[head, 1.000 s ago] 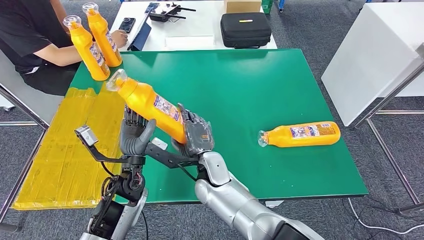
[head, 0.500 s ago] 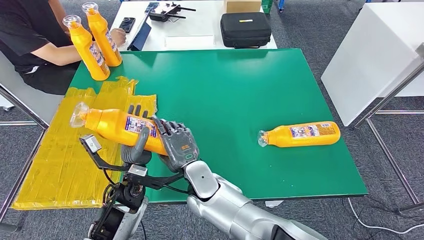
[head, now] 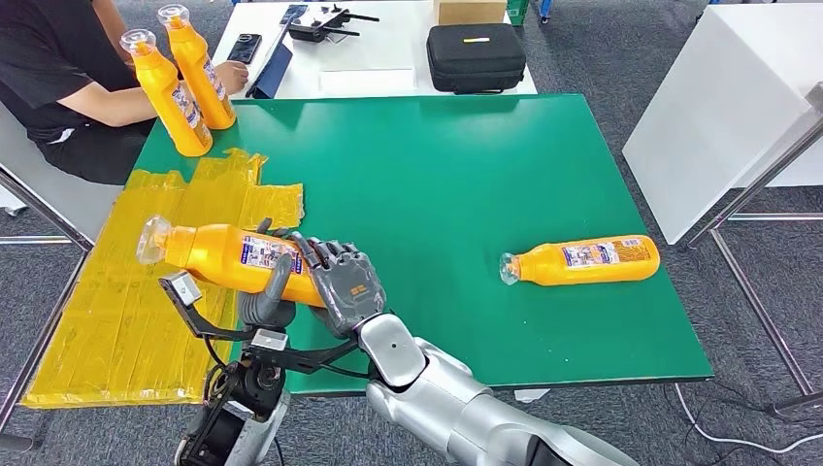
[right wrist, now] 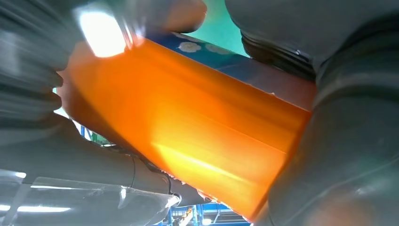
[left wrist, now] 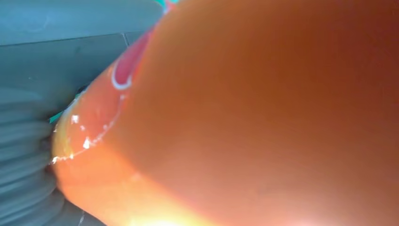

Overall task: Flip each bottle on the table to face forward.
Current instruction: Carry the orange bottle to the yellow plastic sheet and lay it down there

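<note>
An orange bottle (head: 228, 254) with a clear cap lies almost level above the front left corner of the green table (head: 466, 165), cap pointing left and label facing up. My left hand (head: 264, 291) holds its middle from below, and my right hand (head: 345, 282) grips its base end. The left wrist view shows the bottle (left wrist: 259, 117) pressed close to the left hand (left wrist: 23, 155). The right wrist view shows the bottle (right wrist: 188, 132) held in my right hand (right wrist: 353, 141). A second orange bottle (head: 582, 260) lies on its side at the table's right, cap to the left.
Two orange bottles (head: 175, 92) (head: 199, 63) stand upright at the back left corner, beside a seated person (head: 58, 68). A yellow sheet (head: 107, 301) covers the surface left of the table. A black case (head: 477, 56) sits on the white table behind; another white table (head: 728, 107) stands right.
My right hand has swung the held bottle down from a steep tilt to nearly level and carried it left and nearer. The bottle on the right has not moved.
</note>
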Available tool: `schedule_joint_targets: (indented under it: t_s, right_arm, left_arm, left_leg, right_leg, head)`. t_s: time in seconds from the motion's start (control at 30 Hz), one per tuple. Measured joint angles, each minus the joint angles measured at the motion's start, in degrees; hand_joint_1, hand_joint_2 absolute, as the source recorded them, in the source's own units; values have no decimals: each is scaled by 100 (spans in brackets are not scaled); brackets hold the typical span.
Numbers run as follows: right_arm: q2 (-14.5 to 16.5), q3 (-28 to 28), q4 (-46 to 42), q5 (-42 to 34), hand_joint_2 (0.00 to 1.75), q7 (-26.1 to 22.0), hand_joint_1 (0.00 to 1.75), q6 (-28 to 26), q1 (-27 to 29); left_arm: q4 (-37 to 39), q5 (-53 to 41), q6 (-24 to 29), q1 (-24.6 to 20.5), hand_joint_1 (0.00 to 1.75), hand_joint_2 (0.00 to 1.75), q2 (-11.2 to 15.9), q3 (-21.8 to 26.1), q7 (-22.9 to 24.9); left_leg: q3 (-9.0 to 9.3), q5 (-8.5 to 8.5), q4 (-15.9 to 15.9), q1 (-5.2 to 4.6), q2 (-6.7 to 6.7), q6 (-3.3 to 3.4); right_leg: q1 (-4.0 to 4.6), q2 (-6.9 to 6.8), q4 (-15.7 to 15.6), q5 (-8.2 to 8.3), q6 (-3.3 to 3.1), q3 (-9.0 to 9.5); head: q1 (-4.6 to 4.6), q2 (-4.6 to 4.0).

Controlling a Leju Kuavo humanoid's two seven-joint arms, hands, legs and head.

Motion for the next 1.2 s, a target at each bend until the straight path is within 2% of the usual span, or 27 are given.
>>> schedule_joint_targets:
  t_s: [0.03,0.07,0.13,0.17,0.2,0.27,0.47,0.6,0.67,0.73,0.83,0.9,0.97,1.03,1.2]
  right_arm:
    - [0,0,7,-3,175,-4,169,11,0]
    - [0,0,12,-5,175,-10,157,23,-1]
    - [0,0,25,-23,175,-23,72,44,-1]
    - [1,0,33,-44,131,-33,31,57,0]
    - [2,0,43,-79,87,-53,0,70,1]
    - [5,-7,75,-210,0,-133,0,110,6]
    - [58,-272,411,-488,0,-571,0,139,-68]
    - [83,-458,564,-437,0,-644,0,95,-80]
    - [69,-584,608,-439,0,-637,0,-62,-65]
    - [-5,-800,633,-407,0,-589,0,-276,-45]
    - [-272,-1305,557,-271,0,-553,0,-389,-31]
    - [-530,-1785,293,-357,0,-776,0,-198,-25]
    - [-833,-2370,-213,-578,0,-1138,0,215,46]
    - [-1120,-2930,-822,-740,0,-1408,0,620,189]
    - [-1794,-3886,-2241,-1055,0,-1806,0,1178,743]
  left_arm:
    - [1,0,10,3,175,175,0,7,-9]
    - [1,-1,20,7,175,175,0,16,-16]
    - [1,-3,32,15,175,175,-1,32,-25]
    - [1,-12,37,18,175,175,-2,39,-31]
    - [1,-30,48,20,175,175,-2,46,-45]
    - [1,-148,126,13,175,175,3,75,-107]
    - [-18,-954,546,-94,175,175,96,186,-320]
    - [-29,-1144,642,-184,175,175,124,226,-359]
    - [-67,-1483,914,-245,175,175,138,235,-514]
    - [-187,-2172,1433,-355,175,175,182,278,-755]
    - [-404,-3929,2575,-590,175,175,321,416,-856]
    - [-446,-5722,3408,-737,175,175,454,502,-479]
    - [-292,-7818,4008,-887,175,175,617,586,125]
    - [45,-9405,4231,-1036,175,175,766,713,540]
    - [1290,-11354,4275,-1337,175,175,987,906,1327]
  left_leg:
    - [0,0,0,0,0,0]
    - [0,0,0,0,0,0]
    - [0,0,0,0,0,0]
    - [0,0,0,0,0,0]
    - [0,0,0,0,0,0]
    - [0,0,0,0,0,0]
    - [0,1,0,0,-1,0]
    - [0,1,0,0,-3,0]
    - [-1,1,0,0,-5,0]
    - [-4,2,0,0,-8,1]
    - [-8,9,0,0,-16,6]
    - [-8,13,0,0,-21,11]
    - [-8,16,0,-1,-26,14]
    - [-7,17,1,-2,-30,15]
    - [-7,17,3,-4,-36,15]
  right_leg:
    - [0,0,0,0,0,0]
    - [0,0,0,0,0,0]
    - [0,0,0,0,0,-1]
    - [0,0,0,0,0,-1]
    - [0,0,0,0,0,-1]
    - [0,0,0,0,0,-1]
    - [0,0,1,1,0,0]
    - [0,-1,1,1,-1,1]
    - [0,-1,1,2,0,2]
    - [0,-3,2,2,0,2]
    - [0,-18,2,4,3,6]
    - [-1,-29,2,6,6,9]
    - [-3,-35,1,8,8,11]
    - [-5,-37,1,10,11,12]
    - [-9,-40,-1,11,14,11]
  head:
    - [0,0]
    - [0,0]
    - [0,0]
    - [-1,0]
    - [0,0]
    - [0,0]
    - [0,0]
    - [0,0]
    - [1,0]
    - [1,0]
    - [1,0]
    - [1,0]
    - [2,0]
    - [2,0]
    - [1,0]
